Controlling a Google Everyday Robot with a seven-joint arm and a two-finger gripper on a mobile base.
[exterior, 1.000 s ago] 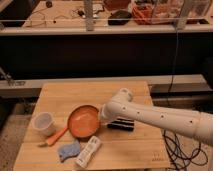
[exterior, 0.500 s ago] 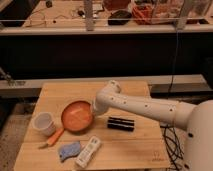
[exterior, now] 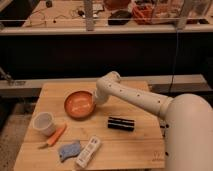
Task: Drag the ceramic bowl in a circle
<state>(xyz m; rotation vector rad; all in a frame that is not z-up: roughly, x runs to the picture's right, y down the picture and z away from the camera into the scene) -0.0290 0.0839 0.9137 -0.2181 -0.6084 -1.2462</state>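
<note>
1. The jaws are at the end of the white arm [exterior: 131, 95], down at the right rim of the ceramic bowl [exterior: 78, 104]; the wrist hides them, so I cannot tell whether they are spread, pressed together or pinching the rim.
2. The ceramic bowl sits upright on the wooden counter [exterior: 142, 145], left of centre and toward the back; its orange inside looks empty.
3. Judging from this contact, the drag itself seems to be in hand, not the approach.
4. The next move probably calls for a steady curved sweep; the hold on the rim must not slip and the bowl should stay flat.
5. The path has neighbours to clear: the white cup [exterior: 44, 123] and carrot [exterior: 56, 136] front-left; the black box [exterior: 121, 123] front-right; the blue cloth [exterior: 69, 149] and white remote-like object [exterior: 88, 151] lie nearer the front edge.
</note>
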